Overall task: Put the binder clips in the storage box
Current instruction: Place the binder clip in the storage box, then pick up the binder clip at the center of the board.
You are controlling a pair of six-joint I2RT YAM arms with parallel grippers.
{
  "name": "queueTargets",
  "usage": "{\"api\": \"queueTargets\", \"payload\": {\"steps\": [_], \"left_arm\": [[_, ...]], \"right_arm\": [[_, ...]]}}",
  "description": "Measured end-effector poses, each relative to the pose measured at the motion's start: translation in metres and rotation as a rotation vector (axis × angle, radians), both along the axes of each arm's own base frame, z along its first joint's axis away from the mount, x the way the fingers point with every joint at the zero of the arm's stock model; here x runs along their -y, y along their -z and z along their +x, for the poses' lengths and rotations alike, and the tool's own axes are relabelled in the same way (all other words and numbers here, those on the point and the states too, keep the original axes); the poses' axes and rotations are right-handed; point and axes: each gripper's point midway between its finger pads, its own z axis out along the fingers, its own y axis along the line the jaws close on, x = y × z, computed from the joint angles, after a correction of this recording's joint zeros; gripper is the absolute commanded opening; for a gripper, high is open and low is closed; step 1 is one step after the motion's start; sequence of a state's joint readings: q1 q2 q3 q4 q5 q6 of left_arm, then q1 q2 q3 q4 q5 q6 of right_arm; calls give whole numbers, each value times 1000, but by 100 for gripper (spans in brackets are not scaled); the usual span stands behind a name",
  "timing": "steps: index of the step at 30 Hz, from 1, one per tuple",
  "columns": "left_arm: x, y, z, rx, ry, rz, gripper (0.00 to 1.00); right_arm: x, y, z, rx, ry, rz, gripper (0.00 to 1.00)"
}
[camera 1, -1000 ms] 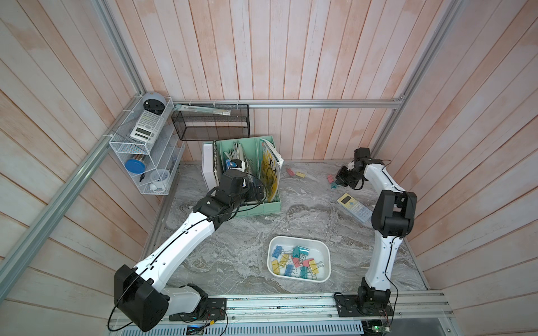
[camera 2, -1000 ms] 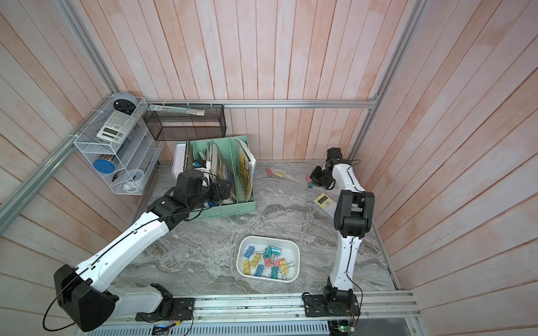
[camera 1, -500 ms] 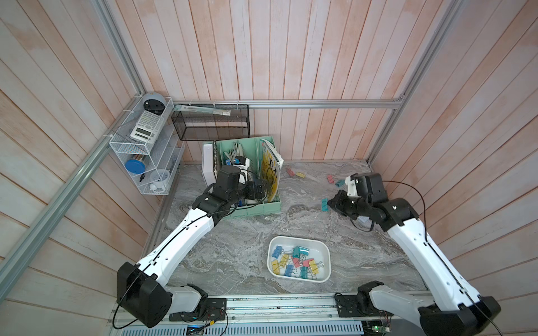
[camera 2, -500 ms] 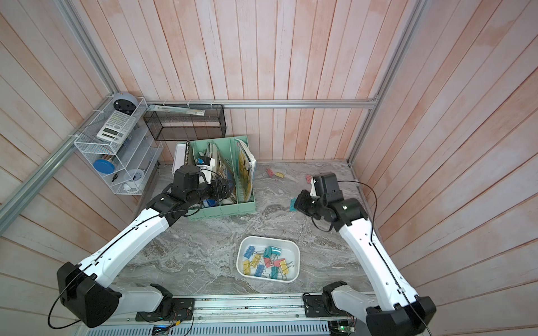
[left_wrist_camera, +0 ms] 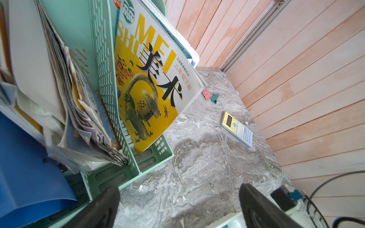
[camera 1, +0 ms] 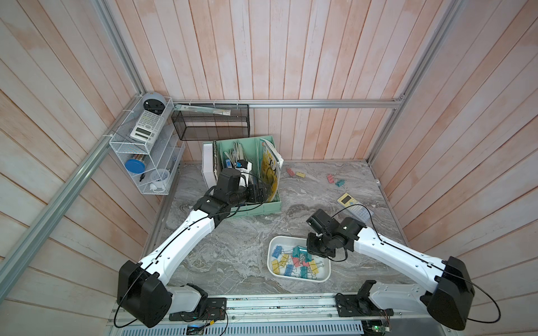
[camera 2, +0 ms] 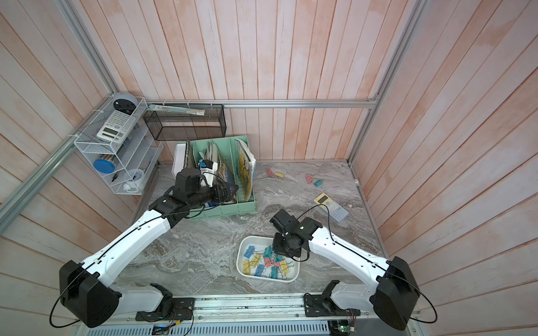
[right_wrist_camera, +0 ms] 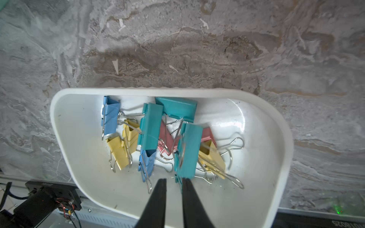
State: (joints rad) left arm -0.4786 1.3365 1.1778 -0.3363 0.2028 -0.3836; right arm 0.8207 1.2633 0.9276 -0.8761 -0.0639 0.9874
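Teal clip (right_wrist_camera: 187,150) drops from the right gripper's (right_wrist_camera: 174,179) parted jaws into the storage box (right_wrist_camera: 158,90); next, reach loose clips (camera 1: 330,178) well beyond it.

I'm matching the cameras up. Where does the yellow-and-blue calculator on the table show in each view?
In a top view: calculator on the table, right of the file holder.
In a top view: calculator, same spot.
Left wrist: calculator on the table past the file holder.
Right wrist: not in it.
Shared landmark: loose teal clip near it.
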Motion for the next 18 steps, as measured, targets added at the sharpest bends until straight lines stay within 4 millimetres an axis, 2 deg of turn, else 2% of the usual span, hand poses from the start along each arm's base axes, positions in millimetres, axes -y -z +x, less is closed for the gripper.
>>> {"api": "queueTargets", "payload": {"steps": [3, 6, 8, 10, 12, 13, 15, 18], "left_arm": [[-1, -2, -2, 1, 1, -2, 100], [-1, -1, -3, -4, 4, 3, 100], [-2, 0, -4, -7, 8, 13, 100], [-1, -3, -4, -2, 17, 21, 100], [0, -8, -3, 9, 26, 26, 100], [1, -11, -3, 18, 29, 26, 100], [1, -15, -2, 28, 32, 27, 100], [2, -16, -3, 25, 39, 29, 100]], "right_arm": [[0, -16, 17, 46, 28, -4, 39], [11, -50, 57, 171, 112, 25, 43], [31, -72, 88, 261, 199, 51, 44], [68, -92, 123, 344, 334, 69, 49], [108, -103, 151, 402, 448, 54, 56], [127, -107, 164, 425, 491, 38, 57], [151, -109, 188, 442, 533, 9, 57], [169, -99, 233, 426, 536, -23, 57]]}}
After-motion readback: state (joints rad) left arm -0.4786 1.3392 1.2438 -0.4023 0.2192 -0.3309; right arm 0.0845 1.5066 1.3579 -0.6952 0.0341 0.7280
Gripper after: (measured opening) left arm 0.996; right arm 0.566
